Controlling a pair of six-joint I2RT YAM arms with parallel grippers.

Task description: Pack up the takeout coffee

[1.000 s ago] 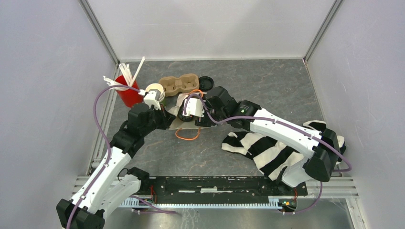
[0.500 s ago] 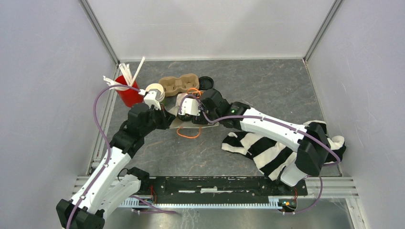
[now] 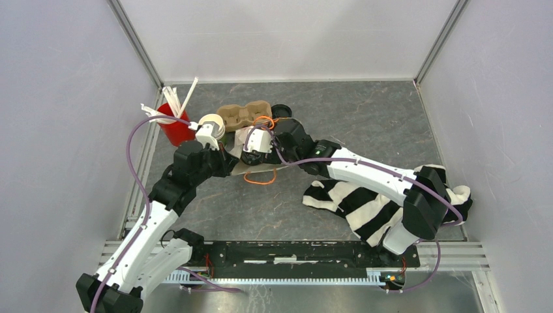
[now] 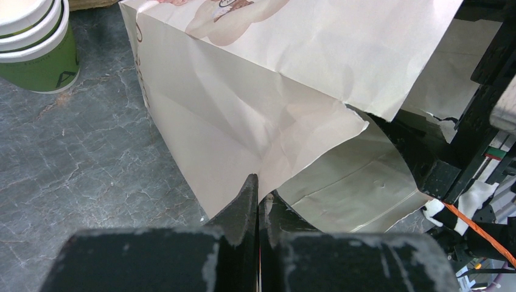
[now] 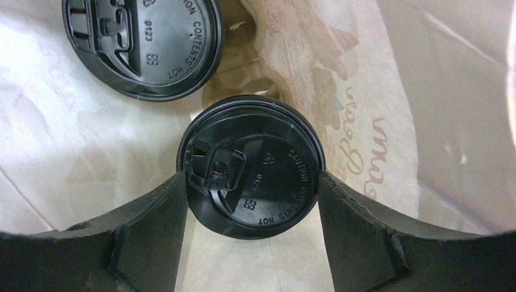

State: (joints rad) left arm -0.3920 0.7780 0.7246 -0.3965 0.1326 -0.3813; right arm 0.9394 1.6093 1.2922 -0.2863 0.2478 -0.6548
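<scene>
Two arms bend inward from the near edge of the grey table, and both meet at a white paper bag left of centre. Nearest, on the right, a black-and-white striped cloth lies crumpled beneath the right arm's elbow. One orange handle of the bag loops onto the table on its near side.

The left gripper has its fingers pressed together on the bag's creased, ragged edge, with only a thin pinch of paper between them. The right gripper is down inside the bag. Its fingers are spread wide and clamped on either side of a coffee cup, which shows only as its round black lid; both fingers touch the lid's rim. Beyond it inside the bag is a second black lid, apart from the first — whether a cup stands under it I cannot tell.

Outside the bag, just to its left, stands a stack of green cups with cream rims, open at the top. Behind the bag sits a brown pulp carrier, with a loose black lid on the table at its right end. At the far left, a red cup holds white straws.
</scene>
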